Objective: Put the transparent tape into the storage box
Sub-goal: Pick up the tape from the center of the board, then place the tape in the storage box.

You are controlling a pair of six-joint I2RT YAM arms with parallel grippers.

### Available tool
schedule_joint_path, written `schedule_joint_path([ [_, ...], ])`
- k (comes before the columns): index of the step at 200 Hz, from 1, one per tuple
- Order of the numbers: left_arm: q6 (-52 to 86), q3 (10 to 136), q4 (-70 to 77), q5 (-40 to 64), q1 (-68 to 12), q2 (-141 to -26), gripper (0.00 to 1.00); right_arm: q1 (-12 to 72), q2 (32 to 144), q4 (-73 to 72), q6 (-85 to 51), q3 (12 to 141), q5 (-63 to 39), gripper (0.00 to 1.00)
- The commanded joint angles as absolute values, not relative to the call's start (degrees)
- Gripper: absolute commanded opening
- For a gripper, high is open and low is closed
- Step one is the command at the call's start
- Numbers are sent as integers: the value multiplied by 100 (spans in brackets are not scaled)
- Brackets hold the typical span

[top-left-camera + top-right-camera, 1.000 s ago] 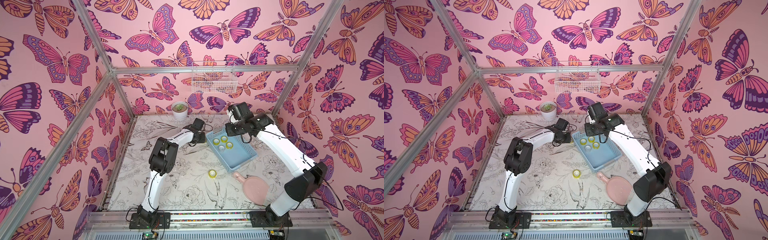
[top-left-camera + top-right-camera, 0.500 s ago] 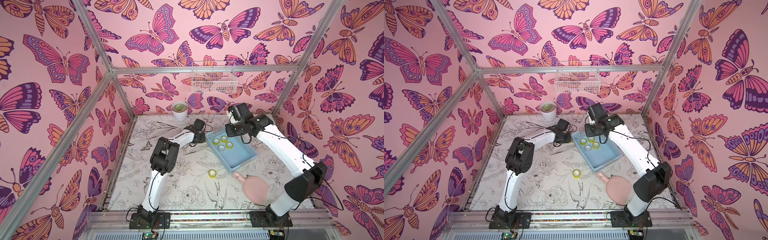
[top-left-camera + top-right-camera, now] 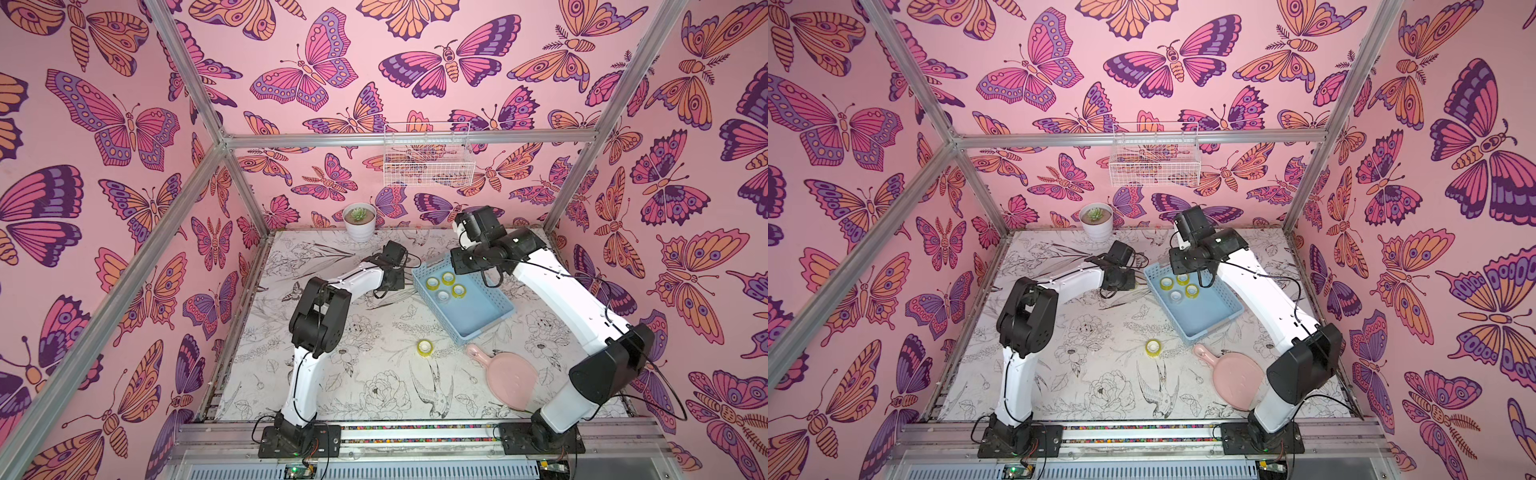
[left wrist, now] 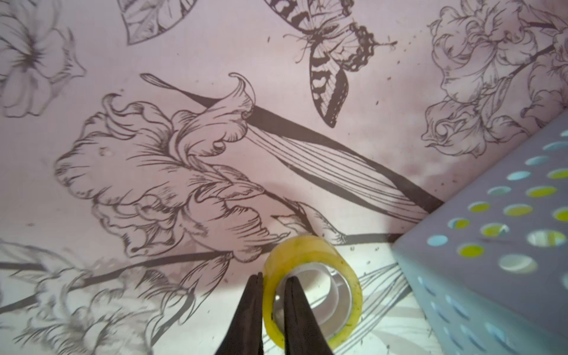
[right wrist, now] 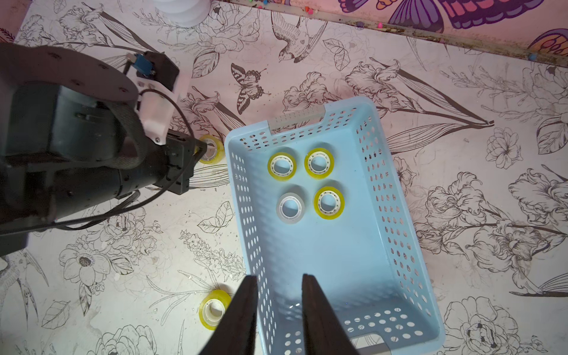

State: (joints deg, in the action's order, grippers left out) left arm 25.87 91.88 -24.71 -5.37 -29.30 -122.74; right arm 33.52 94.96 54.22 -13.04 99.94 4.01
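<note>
Pinching a transparent tape roll on the counter, just beside the storage box.
Left jaws clench the roll's wall, one inside its core. Right jaws hang released above the box, where four rolls lie; another roll sits apart on the counter.

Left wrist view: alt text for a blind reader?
The left gripper is shut on a yellowish tape roll, one jaw outside its wall, the other inside the core. A corner of the perforated light blue box stands just beside the roll on the floral-print table.
</note>
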Motion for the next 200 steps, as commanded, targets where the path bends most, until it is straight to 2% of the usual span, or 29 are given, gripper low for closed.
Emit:
schedule_joint_path([
  [1,2388,8983,-2693,-814,-2918,-11621,6,3349,9493,5641,-1267,9928,261,30],
  [94,2237,8664,-3241,-784,-3060,-10242,8,3424,9329,5647,-1321,9420,-159,31],
  [124,2259,8492,-3300,-1022,-3050,-9783,8,3872,9464,6064,-1042,9418,-229,31],
  [154,2224,8415,-3352,-1061,-3050,-9448,9,4105,9344,5914,-1199,8892,-324,31],
  [200,2171,8657,-3364,-872,-3472,-9716,8,3921,8778,5862,-1636,8533,461,31],
])
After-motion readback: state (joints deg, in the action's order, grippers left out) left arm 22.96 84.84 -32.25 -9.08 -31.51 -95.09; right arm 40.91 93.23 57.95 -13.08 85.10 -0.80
